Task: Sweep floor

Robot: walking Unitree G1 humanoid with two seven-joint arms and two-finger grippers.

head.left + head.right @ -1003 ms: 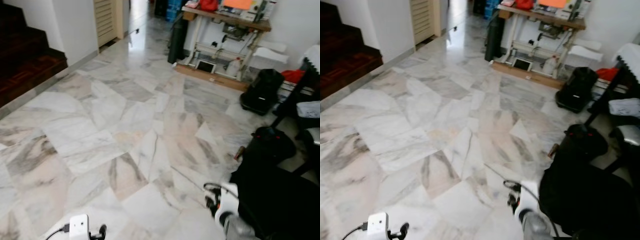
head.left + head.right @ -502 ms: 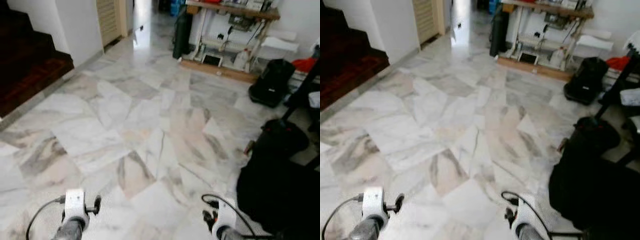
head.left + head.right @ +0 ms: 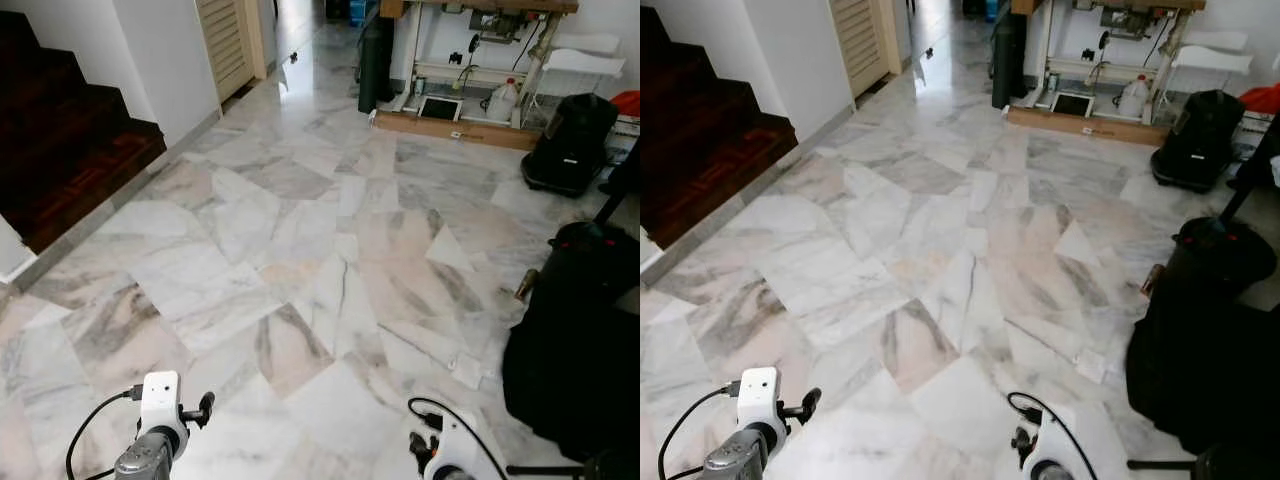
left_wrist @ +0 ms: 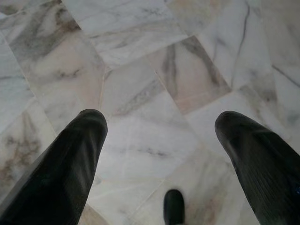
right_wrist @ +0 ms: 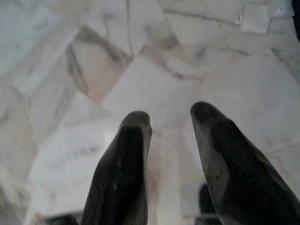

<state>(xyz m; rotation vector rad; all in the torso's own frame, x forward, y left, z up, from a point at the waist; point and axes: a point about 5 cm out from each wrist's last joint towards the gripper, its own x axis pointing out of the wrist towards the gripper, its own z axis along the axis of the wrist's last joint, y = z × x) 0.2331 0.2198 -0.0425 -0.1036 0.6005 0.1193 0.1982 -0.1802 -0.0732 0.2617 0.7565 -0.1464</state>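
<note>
**A:** Below your head camera, what lies ahead?

**B:** Pale marble floor [image 3: 300,230], veined grey and pink, spreads across the room. Dark wooden stairs [image 3: 70,150] rise on your left beside a white wall. At the far end stands a work table [image 3: 470,60] with a plastic jug [image 3: 502,100] under it. Black bags [image 3: 575,360] sit on your right, close to your right arm.

**A:** And my grippers?

**B:** Your left gripper [image 4: 161,136] hangs above bare tiles, its two black fingers spread wide with nothing between them. Your right gripper [image 5: 171,122] also points at the floor, fingers parted by a narrower gap, holding nothing. A small white scrap [image 5: 255,18] lies on the tiles beyond it.

**A:** Where is the thing to sweep?

**B:** You stand on it: the floor runs under both grippers.
</note>
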